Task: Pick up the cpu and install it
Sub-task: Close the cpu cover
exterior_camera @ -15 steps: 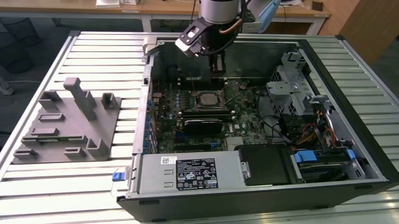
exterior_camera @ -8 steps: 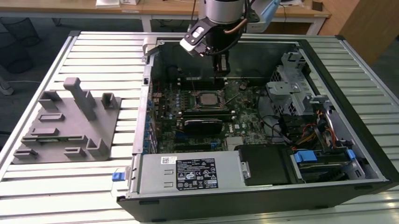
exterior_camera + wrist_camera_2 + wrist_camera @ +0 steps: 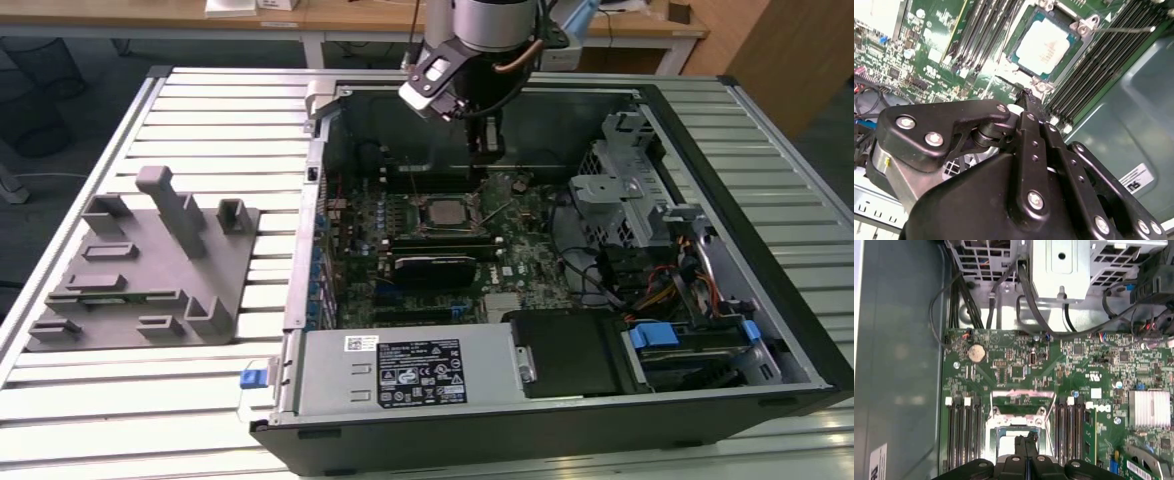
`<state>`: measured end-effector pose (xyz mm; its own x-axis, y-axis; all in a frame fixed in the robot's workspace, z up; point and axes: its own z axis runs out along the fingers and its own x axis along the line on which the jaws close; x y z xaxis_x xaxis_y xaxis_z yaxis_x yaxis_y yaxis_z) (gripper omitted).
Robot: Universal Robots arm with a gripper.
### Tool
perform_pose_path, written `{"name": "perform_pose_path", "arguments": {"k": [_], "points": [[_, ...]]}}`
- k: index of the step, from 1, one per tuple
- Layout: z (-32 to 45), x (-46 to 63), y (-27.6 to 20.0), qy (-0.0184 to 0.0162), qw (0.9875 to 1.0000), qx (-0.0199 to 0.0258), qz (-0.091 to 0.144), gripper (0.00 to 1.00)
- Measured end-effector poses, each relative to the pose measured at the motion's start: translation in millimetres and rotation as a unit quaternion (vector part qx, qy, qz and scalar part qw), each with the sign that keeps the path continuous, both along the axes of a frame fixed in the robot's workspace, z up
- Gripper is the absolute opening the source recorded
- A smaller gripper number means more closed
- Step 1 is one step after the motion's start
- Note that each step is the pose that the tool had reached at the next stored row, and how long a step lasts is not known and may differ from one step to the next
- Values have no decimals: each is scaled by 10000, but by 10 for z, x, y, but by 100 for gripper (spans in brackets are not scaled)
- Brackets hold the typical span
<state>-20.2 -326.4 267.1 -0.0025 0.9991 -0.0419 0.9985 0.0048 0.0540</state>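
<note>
The cpu lies flat inside the socket frame on the green motherboard, with its pale silver top facing up and uncovered. The gripper hangs over the socket frame, close to one edge of it rather than over the chip's middle, and is apart from the cpu. Its two black fingers seem pressed together, with only a thin seam between them in the first wrist view, and they grip nothing. Rows of dark memory slots run along both sides of the socket frame. A round coin battery sits on the board near the frame, and a finned silver heatsink stands farther from it. The grey plastic block with upright posts rests well apart from the socket frame, outside the open computer case, on the slatted table toward the exterior view's left.
</note>
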Motion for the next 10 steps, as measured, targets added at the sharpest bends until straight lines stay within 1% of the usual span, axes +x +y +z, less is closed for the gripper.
{"name": "perform_pose_path", "arguments": {"k": [4, 10], "points": [[0, 87, 0, 0, 10000, 0, 0, 11], [0, 254, 3, 0, 10000, 0, 0, 11]]}}
